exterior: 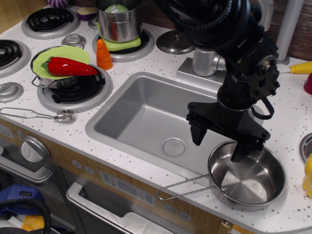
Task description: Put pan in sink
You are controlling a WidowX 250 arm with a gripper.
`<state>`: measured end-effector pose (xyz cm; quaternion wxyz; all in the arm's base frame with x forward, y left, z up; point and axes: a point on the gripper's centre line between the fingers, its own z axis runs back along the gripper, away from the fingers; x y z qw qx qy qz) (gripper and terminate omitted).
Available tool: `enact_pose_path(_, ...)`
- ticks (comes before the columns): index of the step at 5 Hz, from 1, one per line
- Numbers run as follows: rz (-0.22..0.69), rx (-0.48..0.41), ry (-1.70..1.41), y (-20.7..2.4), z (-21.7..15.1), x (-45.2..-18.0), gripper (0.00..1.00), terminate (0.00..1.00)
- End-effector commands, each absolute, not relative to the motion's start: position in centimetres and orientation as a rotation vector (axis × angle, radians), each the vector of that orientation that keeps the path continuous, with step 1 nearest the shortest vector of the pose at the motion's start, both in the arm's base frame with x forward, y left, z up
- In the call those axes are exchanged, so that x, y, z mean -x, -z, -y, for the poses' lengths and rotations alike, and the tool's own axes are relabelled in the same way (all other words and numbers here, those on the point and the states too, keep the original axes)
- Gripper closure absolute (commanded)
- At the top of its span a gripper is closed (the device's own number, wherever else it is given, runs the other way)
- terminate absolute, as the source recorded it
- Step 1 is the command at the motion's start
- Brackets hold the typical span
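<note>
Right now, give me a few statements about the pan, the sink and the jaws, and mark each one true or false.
1. The pan sits on the counter, to the right of the sink. True.
2. The gripper has its jaws closed around the pan's wire handle. False: the jaws are spread open over the pan's left rim, and the handle lies free.
3. A red pepper lies in the sink. False: the red pepper rests on a green plate on the stove, and nothing lies in the basin.
4. The pan is empty. True.
5. A tall steel pot stands on a back burner. True.
</note>
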<state>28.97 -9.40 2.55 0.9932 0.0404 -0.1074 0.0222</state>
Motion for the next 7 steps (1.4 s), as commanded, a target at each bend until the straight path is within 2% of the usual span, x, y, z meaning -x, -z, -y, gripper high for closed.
enact_pose_path(1, 0.253, -0.056, -0.051, -2.6, 9.5, -29.1, 0.00, 0.00)
enact_pose_path(2, 0.263, -0.043, -0.066, -2.1, 9.4, -29.1, 1.00, 0.00)
enact_pose_path(3, 0.268, -0.041, -0.084, -2.1, 9.6, -28.9, 1.00, 0.00)
enact_pose_path(4, 0.260, -0.052, -0.082, -3.5, 8.8, -29.1, 1.00, 0.00)
enact_pose_path(6, 0.290, -0.159, -0.037, -7.2, 4.0, -30.9, 1.00, 0.00)
enact_pose_path(7, 0.316, -0.137, 0.036, -7.3, 1.5, -32.7, 1.00, 0.00)
